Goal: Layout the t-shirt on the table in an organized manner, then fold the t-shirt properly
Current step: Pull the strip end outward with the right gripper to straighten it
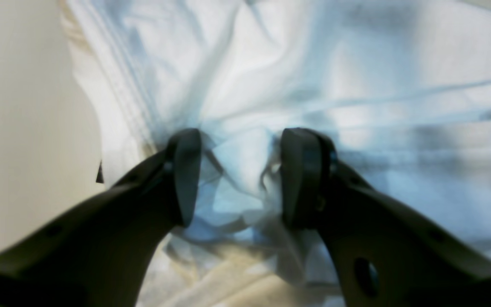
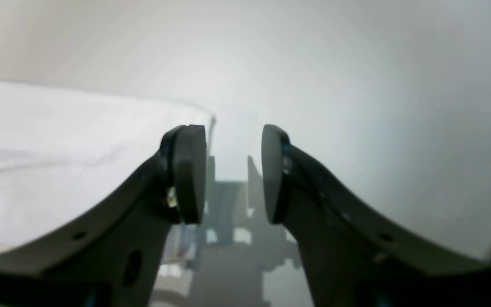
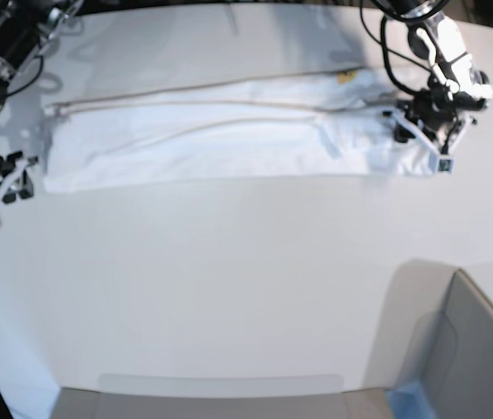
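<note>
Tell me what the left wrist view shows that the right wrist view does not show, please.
Only the left wrist view: the left pincer has bunched, wrinkled cloth of the t-shirt between its fingers.

Only the right wrist view: the right pincer stands open with nothing between its fingers, over the bare table, beside a flat straight edge of the shirt.

Both: dark pincer fingers in front, white t-shirt cloth and pale tabletop. Both pictures are blurred.
</note>
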Available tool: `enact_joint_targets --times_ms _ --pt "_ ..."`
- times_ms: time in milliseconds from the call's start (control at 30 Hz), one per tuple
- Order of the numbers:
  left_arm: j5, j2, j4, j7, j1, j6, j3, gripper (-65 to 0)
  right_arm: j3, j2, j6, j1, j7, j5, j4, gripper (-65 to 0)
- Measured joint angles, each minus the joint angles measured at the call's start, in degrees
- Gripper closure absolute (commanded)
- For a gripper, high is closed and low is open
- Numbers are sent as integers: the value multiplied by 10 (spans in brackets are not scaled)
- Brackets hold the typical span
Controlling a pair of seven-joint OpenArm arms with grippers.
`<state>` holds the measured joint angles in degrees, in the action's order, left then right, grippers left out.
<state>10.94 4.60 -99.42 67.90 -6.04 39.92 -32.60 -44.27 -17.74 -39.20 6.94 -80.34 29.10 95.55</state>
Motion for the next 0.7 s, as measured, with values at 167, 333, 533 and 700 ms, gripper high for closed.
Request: enact_joint_targets --times_ms 167,333,533,700 --pt "0 0 0 0 0 0 0 -309 -18 45 0 -26 0 78 0 -220" --pt "0 0 0 0 0 0 0 -309 -80 49 0 -59 -6 150 -1 -220" --pt "0 0 0 0 0 0 0 -309 -167 31 0 -63 -7 166 -108 -220" --pt "0 0 0 0 0 0 0 -309 -134 12 0 -61 -4 168 -169 -220"
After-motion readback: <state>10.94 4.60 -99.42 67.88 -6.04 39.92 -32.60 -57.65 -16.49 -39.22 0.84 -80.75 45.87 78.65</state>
